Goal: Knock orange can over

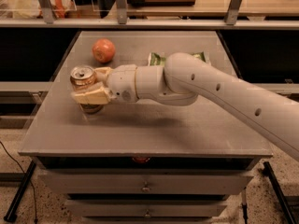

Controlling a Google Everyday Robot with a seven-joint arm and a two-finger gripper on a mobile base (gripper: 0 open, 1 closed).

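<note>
The orange can (82, 75) stands upright near the left edge of the grey table (154, 125), its silver pull-tab top showing. My gripper (87, 85) reaches in from the right and its two tan fingers sit on either side of the can. The near finger (91, 96) crosses the front of the can's body and hides its middle. The far finger (103, 72) lies against the can's right rear side. The can's base (91, 108) shows below the near finger, resting on the table.
A round orange-red fruit (103, 50) lies behind the can, towards the far left. A green snack bag (157, 59) lies behind my white arm (196, 80), partly hidden by it. A shelf rail with metal uprights (120, 3) runs behind the table. Drawers (145, 186) sit below the front edge.
</note>
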